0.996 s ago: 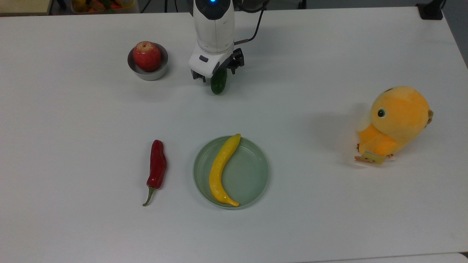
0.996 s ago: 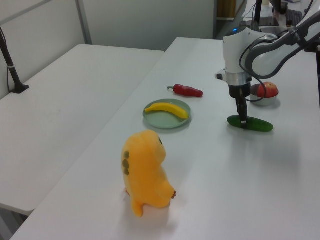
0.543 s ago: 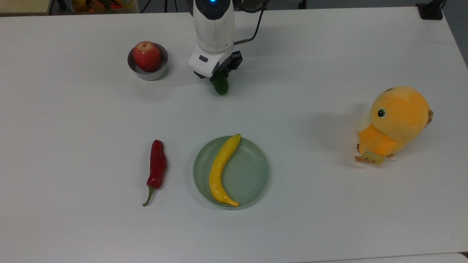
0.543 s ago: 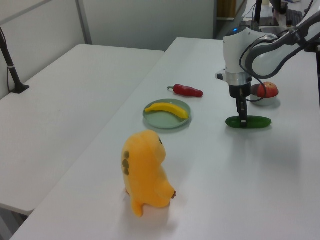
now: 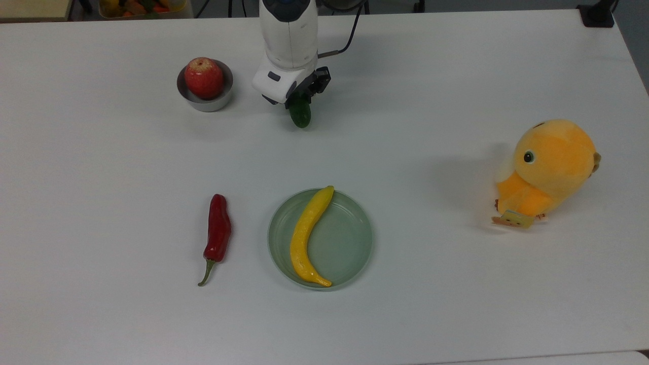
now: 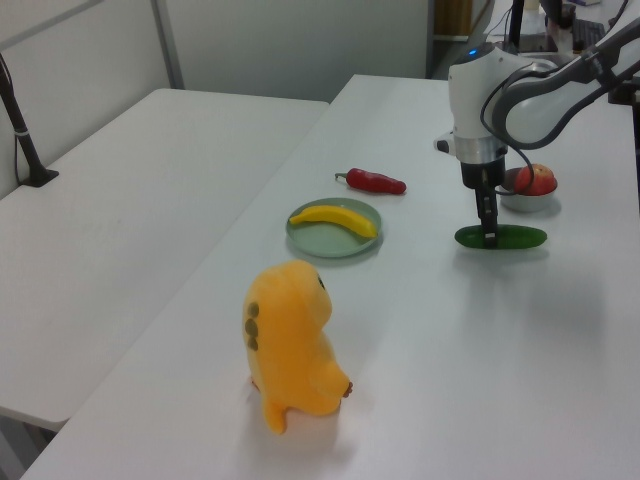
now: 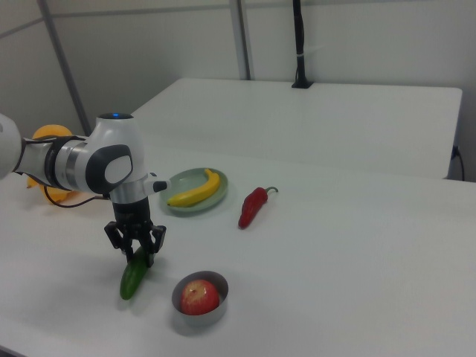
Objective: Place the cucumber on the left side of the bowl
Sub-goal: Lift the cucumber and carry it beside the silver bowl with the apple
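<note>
Robot arm gripping the cucumber beside the bowl on a white table.

The table [image 5: 456, 76] carries everything. An orange plush toy [image 5: 550, 172] sits well apart at the top view's right. A pale green dish [image 5: 345, 243] holds a yellow banana [image 5: 307, 235], with a red chili [image 5: 218, 233] just beside it on the top view's left. The grey bowl [image 5: 205, 104] holds a red apple [image 5: 204, 77]. The hand [image 7: 136, 253] is clamped on the dark green cucumber [image 6: 500, 237], which lies near the bowl on the top view's right, nothing between them.
</note>
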Controlling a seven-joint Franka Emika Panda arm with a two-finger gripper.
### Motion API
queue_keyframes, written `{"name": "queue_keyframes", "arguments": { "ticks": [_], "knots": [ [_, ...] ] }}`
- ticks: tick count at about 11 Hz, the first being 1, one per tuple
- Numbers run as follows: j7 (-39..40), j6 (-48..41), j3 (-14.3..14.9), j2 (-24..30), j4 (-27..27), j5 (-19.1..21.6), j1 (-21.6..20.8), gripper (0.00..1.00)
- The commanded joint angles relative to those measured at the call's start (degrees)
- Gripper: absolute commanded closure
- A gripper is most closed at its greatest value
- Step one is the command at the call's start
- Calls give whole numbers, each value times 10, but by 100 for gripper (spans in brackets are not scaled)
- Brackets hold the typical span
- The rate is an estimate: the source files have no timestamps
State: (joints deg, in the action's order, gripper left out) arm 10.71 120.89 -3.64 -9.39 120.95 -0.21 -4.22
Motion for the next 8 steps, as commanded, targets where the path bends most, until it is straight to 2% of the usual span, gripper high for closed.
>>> {"name": "queue_keyframes", "arguments": {
  "ticks": [1,8],
  "knots": [
    [-10,-33,-1,35,6,-8,24,100],
    [-3,-25,15,37,0,-75,75,100]
  ]
}}
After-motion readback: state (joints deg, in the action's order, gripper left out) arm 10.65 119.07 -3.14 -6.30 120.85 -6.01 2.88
